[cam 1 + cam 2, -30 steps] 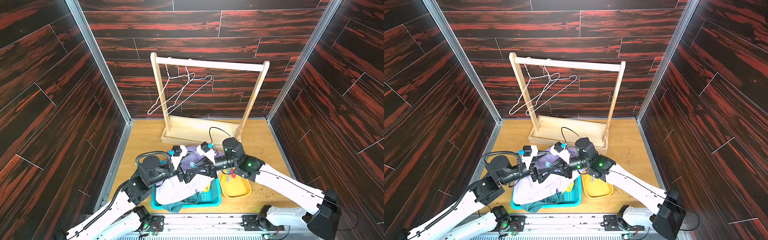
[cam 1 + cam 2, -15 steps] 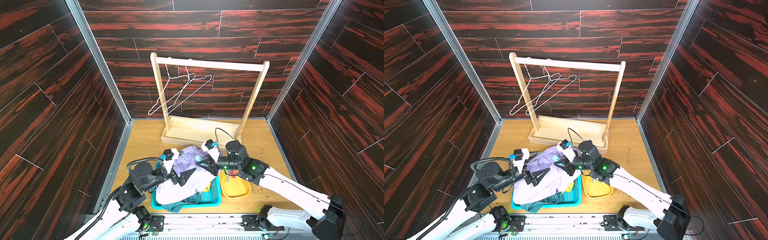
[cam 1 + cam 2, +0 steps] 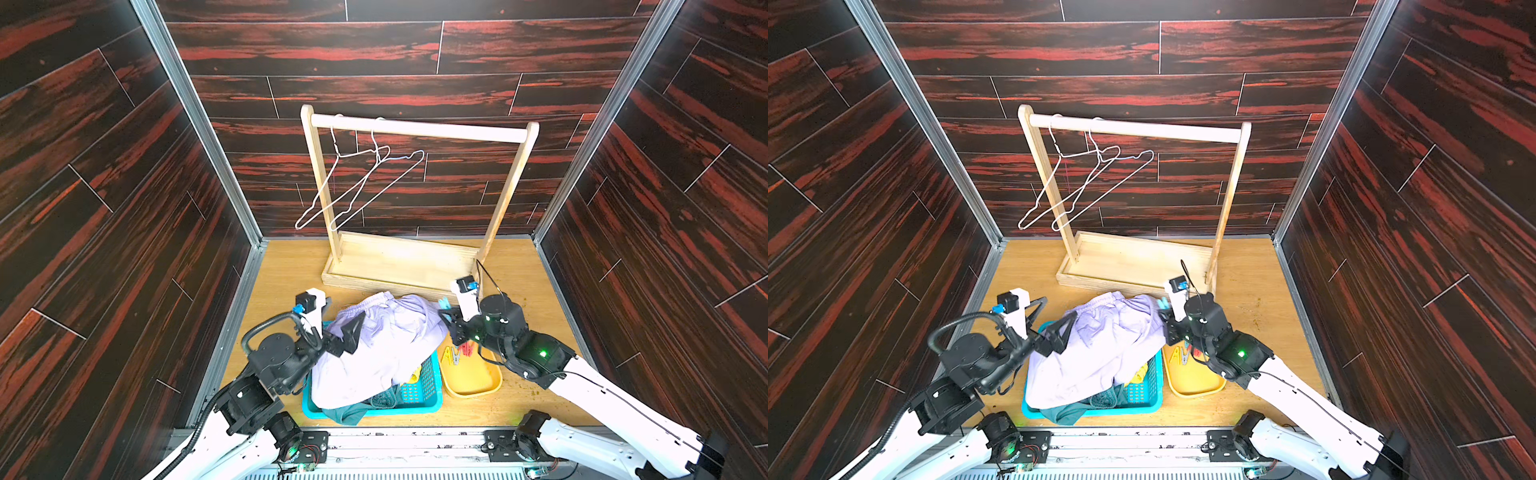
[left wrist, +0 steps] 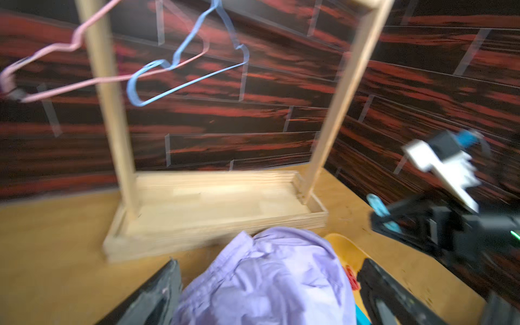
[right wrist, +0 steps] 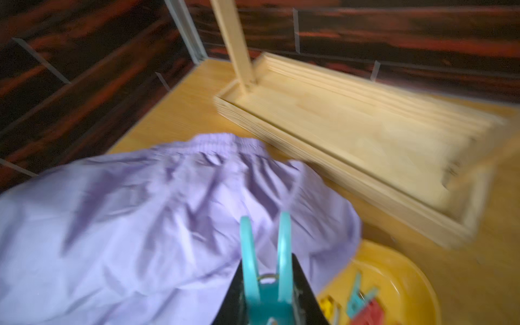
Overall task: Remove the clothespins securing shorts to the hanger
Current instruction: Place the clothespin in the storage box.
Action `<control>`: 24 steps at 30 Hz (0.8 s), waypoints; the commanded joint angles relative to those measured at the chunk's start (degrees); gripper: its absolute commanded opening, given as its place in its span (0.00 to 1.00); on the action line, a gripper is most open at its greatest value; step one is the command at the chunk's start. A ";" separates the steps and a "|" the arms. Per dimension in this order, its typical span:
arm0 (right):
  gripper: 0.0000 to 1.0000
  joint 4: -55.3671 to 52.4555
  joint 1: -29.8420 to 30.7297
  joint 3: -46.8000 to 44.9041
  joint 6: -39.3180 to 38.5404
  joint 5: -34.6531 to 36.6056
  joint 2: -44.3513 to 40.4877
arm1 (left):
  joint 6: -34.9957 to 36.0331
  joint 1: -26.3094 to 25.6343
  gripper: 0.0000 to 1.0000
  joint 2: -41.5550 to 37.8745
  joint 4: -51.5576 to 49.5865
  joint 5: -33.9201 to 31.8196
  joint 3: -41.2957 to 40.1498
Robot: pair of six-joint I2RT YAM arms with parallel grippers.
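Within right gripper [image 5: 266, 271], blue clothespin [image 5: 249, 253], rear cut off

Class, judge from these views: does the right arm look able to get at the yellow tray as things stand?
Probably yes. The right gripper, shut on a light blue clothespin, hangs close to the yellow tray, whose bare middle lies open; the lavender shorts only border its edge.
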 commanded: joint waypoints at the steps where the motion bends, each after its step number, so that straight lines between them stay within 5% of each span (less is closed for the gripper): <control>1: 0.21 -7.09 -0.23 -2.14 5.95 4.84 -1.78 | -8.17 0.04 1.00 2.03 -5.72 -10.49 3.40; 12: 0.21 -12.94 -0.72 -4.58 19.79 5.52 2.24 | -29.21 0.00 1.00 8.00 -16.30 -21.02 8.04; 16: 0.23 -12.38 -1.51 -4.93 22.55 4.14 6.03 | -31.17 0.07 1.00 10.67 -19.41 -21.69 9.80; 19: 0.25 -9.52 -2.68 -5.99 21.97 2.02 8.53 | -33.42 0.26 1.00 14.14 -23.24 -20.98 12.31; 24: 0.31 -2.30 -3.12 -15.40 22.31 2.12 7.40 | -31.73 3.35 1.00 16.23 -14.57 -12.48 6.07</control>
